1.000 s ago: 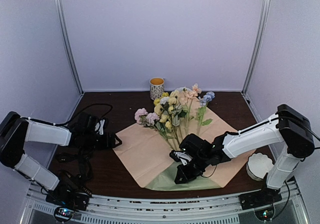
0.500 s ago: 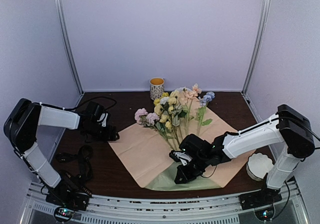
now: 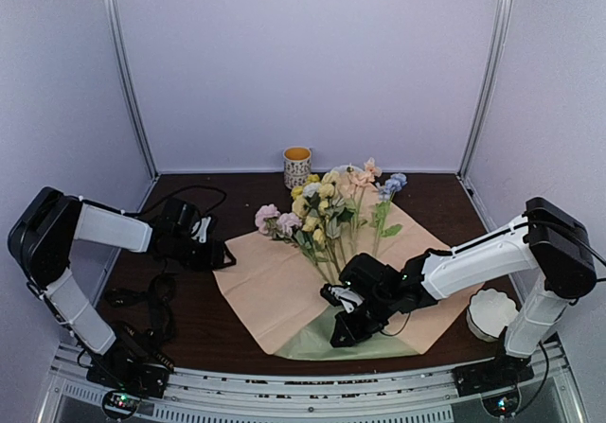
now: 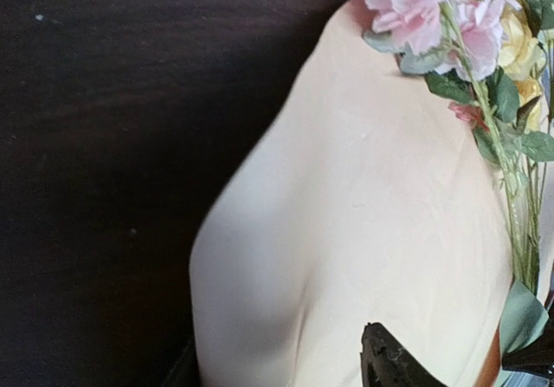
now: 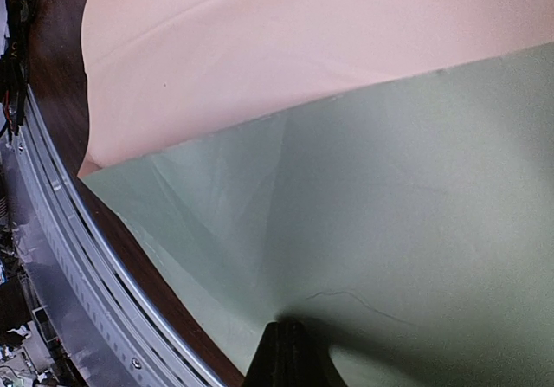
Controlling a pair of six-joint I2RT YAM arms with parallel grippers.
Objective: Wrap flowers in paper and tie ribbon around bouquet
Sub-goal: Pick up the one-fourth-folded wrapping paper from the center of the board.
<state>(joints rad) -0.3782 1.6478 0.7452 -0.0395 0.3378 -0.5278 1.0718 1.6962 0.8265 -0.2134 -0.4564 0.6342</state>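
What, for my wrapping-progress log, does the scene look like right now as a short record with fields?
paper: spread out, peach side up, near corner folded over showing green
flowers: lying on the paper, blooms toward the far wall, stems toward the green flap
left end effector: open, at the paper's left corner
right end effector: shut, tips at the green flap; cannot tell whether it pinches it
cup: upright behind the flowers, off the paper
wrap: not yet done
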